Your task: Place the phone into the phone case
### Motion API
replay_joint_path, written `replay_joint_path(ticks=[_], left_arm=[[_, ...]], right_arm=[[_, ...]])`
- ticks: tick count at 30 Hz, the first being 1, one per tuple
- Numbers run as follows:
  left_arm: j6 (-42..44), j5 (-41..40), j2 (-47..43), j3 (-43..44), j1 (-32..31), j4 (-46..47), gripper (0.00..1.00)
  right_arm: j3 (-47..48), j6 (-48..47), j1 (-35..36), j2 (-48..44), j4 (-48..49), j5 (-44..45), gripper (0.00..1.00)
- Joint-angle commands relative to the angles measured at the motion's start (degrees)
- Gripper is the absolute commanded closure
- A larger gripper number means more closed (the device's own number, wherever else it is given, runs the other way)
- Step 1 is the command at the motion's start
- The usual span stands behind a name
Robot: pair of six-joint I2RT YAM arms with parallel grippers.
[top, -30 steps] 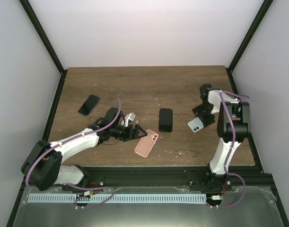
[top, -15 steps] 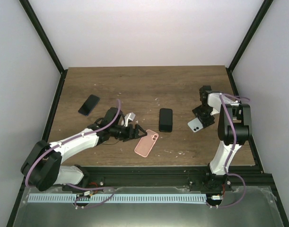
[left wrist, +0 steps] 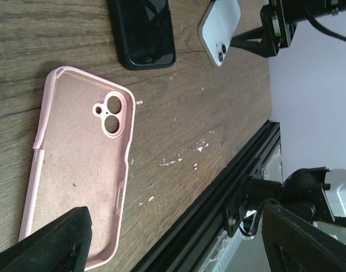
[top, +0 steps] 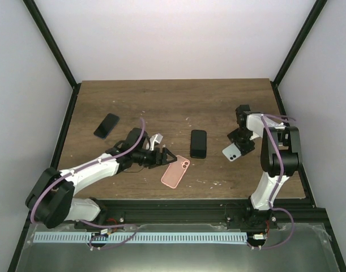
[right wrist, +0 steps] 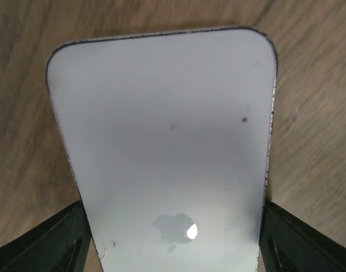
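The pink phone case [top: 175, 171] lies open side up on the wooden table, also in the left wrist view [left wrist: 82, 170]. My left gripper [top: 164, 157] is open and empty, its jaws spread wide at the case's far end. The white phone [top: 232, 150] is held back side up between the fingers of my right gripper [top: 240, 144], to the right of the pink case. It fills the right wrist view [right wrist: 167, 153], with a dark finger [right wrist: 54, 243] on either side of it. It also shows in the left wrist view [left wrist: 220, 25].
A black phone in a black case [top: 199, 143] lies between the pink case and the white phone, also in the left wrist view [left wrist: 143, 31]. Another black phone [top: 106, 125] lies at the left. The table's black front rail [top: 189, 207] runs along the near edge.
My right gripper has moved slightly left with the white phone in it. The left arm and the pink case have barely moved.
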Motion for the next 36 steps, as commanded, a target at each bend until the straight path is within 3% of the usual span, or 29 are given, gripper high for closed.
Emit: replay_joint_path(ticks=[1, 12, 30, 36], left_arm=[[-1.67, -0.46, 1.74, 1.79, -0.53, 4.25, 0.18], [-1.63, 1.97, 8.02, 2.29, -1.71, 13.38, 0.27], [-8.12, 6.66, 18.0, 2.74, -3.46, 25.1, 0.32], [-12.14, 9.4, 20.25, 1.47, -3.44, 33.44, 0.32]], right_arm=[[-4.31, -1.35, 3.16, -0.04, -3.51, -4.94, 0.29], [-4.04, -0.34, 11.67, -4.23, -3.89, -10.14, 0.35], [-0.15, 4.82, 22.86, -11.0, -2.36, -18.71, 0.4], [1.97, 6.25, 25.69, -10.4, -1.55, -19.58, 0.4]])
